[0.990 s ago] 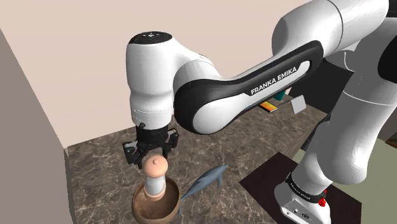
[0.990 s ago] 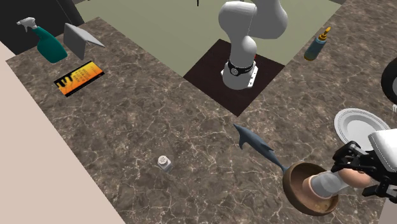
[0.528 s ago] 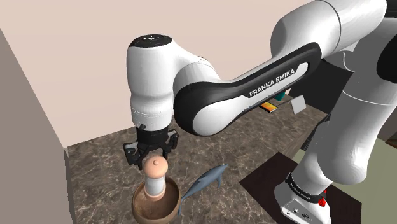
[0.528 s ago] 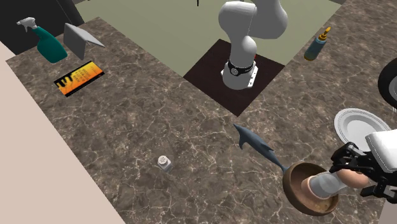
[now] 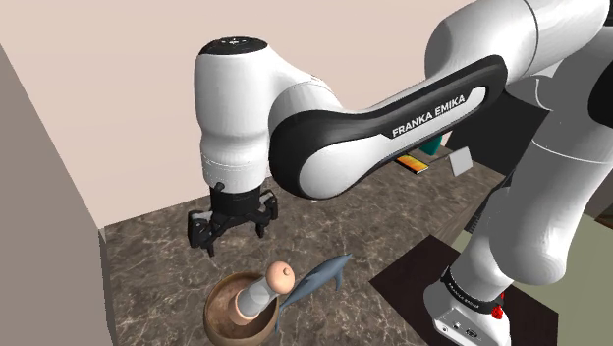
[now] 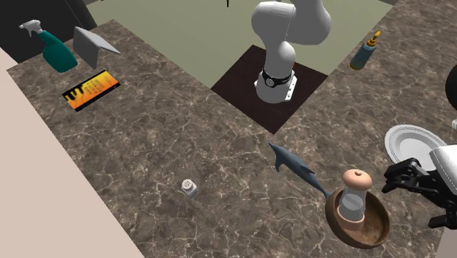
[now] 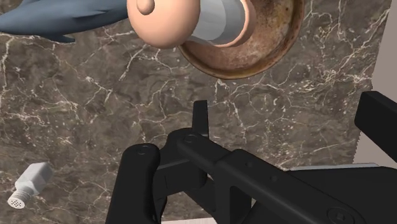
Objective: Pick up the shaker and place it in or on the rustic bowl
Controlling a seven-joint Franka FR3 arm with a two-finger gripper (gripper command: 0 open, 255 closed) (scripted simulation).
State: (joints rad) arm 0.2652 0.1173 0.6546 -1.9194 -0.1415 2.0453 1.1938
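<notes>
The peach-knobbed, pale-bodied shaker (image 5: 263,291) lay tilted in the brown rustic bowl (image 5: 218,303), its knob over the rim toward the grey-blue dolphin figurine (image 5: 316,277); a nudge might tip it out, I judged. The black tool (image 5: 234,234) hung above, spread and empty. The dark, white-veined stone surface (image 6: 220,146) met a plain beige wall (image 5: 98,98) and an olive floor (image 6: 198,29).

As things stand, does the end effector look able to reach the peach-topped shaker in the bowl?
Probably yes. The shaker leans in the bowl, its knob clear above the rim, and the open end effector hangs close above with nothing between. The dolphin figure lies beside the bowl.
</notes>
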